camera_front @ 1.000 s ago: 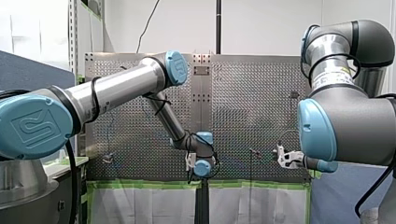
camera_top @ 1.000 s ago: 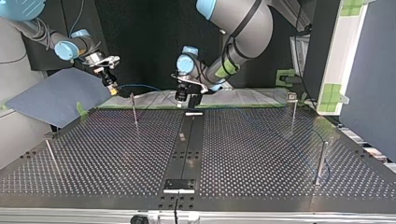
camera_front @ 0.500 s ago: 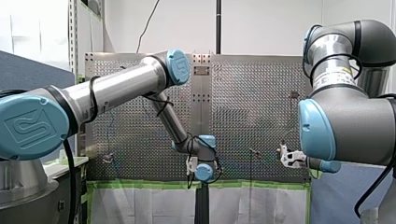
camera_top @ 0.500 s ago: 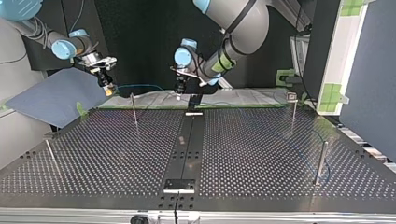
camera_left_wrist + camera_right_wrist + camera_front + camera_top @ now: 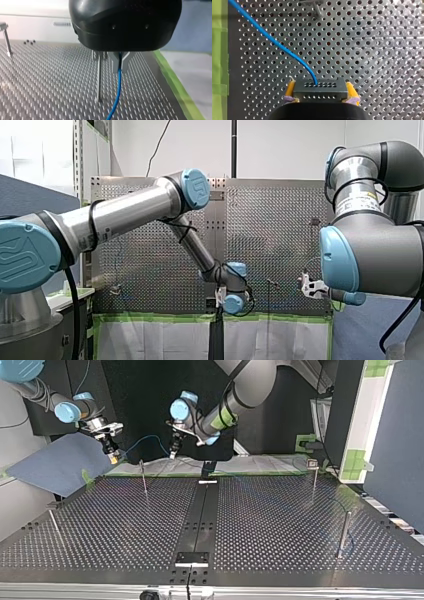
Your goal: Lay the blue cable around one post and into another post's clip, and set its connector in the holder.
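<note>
Over the perforated table (image 5: 300, 525), judged to need a taut, unhurried sweep round the thin post (image 5: 99, 75) just beside the left jaws. Clamped the black connector (image 5: 319, 88) between the right jaws' yellow pads (image 5: 290, 88). Pinched the blue cable (image 5: 119, 80) in the closed left jaws; looked thin, glossy, trailing below them.

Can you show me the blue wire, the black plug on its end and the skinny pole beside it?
blue cable (image 5: 119, 85): left wrist view, middle of the hanging stretch.
connector (image 5: 320, 89): right wrist view, its black face with small holes.
post (image 5: 99, 75): left wrist view, halfway up its shaft.
</note>
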{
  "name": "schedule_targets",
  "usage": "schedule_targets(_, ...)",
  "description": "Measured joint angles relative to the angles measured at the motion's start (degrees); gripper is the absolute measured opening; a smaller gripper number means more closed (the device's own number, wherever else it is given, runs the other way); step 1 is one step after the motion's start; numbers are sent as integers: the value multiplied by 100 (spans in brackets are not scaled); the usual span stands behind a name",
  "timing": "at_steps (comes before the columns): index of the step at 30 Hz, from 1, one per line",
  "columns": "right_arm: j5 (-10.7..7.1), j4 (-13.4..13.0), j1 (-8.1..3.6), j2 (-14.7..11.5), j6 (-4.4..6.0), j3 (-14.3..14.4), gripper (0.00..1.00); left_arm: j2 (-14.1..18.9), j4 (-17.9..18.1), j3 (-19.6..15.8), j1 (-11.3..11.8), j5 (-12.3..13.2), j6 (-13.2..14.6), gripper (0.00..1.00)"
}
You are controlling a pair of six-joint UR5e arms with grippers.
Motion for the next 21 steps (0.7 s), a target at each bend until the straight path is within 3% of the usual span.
schedule_targets(6, 0, -124, -50, 0, 175, -1, 0, -2, -189, 256, -133, 0, -108, 0)
schedule_targets(15, -1, -435, -133, -1, 539, -5, 0, -1, -220, 360, -72, 7, -193, 0)
schedule_targets(21, 108, -598, -171, 0, 731, -6, 0, -2, -239, 361, -24, 9, -207, 0)
